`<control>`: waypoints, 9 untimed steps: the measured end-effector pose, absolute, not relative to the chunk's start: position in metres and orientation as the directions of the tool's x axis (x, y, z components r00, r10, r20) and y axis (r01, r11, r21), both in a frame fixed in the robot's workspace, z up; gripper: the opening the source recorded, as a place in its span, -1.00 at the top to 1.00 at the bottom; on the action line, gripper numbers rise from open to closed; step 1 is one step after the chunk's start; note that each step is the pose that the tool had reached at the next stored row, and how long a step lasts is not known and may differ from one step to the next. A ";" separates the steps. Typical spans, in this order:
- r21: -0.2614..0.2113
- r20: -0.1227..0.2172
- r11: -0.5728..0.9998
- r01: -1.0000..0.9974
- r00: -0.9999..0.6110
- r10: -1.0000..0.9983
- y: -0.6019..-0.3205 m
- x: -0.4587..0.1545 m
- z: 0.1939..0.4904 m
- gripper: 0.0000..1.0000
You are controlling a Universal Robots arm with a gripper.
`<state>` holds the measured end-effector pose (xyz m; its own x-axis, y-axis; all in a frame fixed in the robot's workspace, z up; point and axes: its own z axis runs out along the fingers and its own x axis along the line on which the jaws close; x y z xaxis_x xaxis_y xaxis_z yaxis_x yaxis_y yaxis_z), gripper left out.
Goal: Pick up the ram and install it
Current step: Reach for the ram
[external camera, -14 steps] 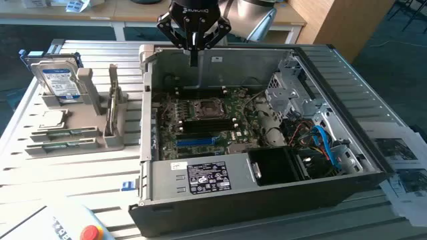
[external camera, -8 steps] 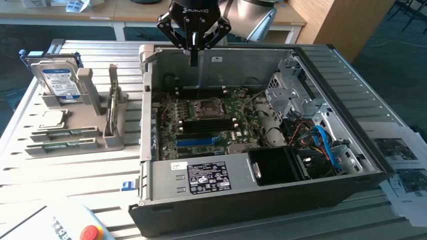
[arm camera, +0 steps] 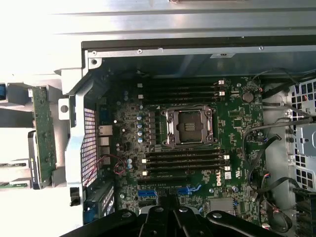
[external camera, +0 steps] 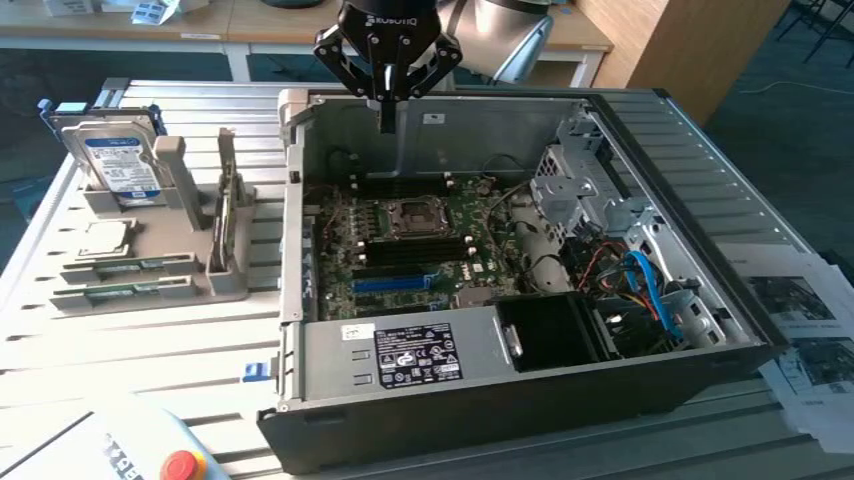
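Note:
The ram [external camera: 227,197] is two low green sticks in slots in a grey holder [external camera: 200,250], at the exterior view's left of the open computer case [external camera: 534,400]. In the wrist view the ram [arm camera: 43,133] shows only in part at the left edge. My gripper [external camera: 387,112] hangs shut and empty over the case's far wall, well apart from the ram. Its dark fingers [arm camera: 167,217] meet above the motherboard [arm camera: 237,123], which has an empty CPU socket [arm camera: 190,126] and black memory slots [arm camera: 185,163] on either side.
A silver hard drive [external camera: 114,160] with a blue-white label stands in the holder's far end. The two green ram sticks [external camera: 123,280] sit low at its near end. Cables and a drive cage [external camera: 601,200] fill the case's right side. Papers [external camera: 801,320] lie at the right, and a red stop button [external camera: 183,465] sits near the front.

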<state>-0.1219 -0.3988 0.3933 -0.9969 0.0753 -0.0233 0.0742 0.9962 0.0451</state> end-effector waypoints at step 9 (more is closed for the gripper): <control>0.045 -0.023 0.996 0.074 -0.997 0.075 -0.399 -0.127 0.393 0.80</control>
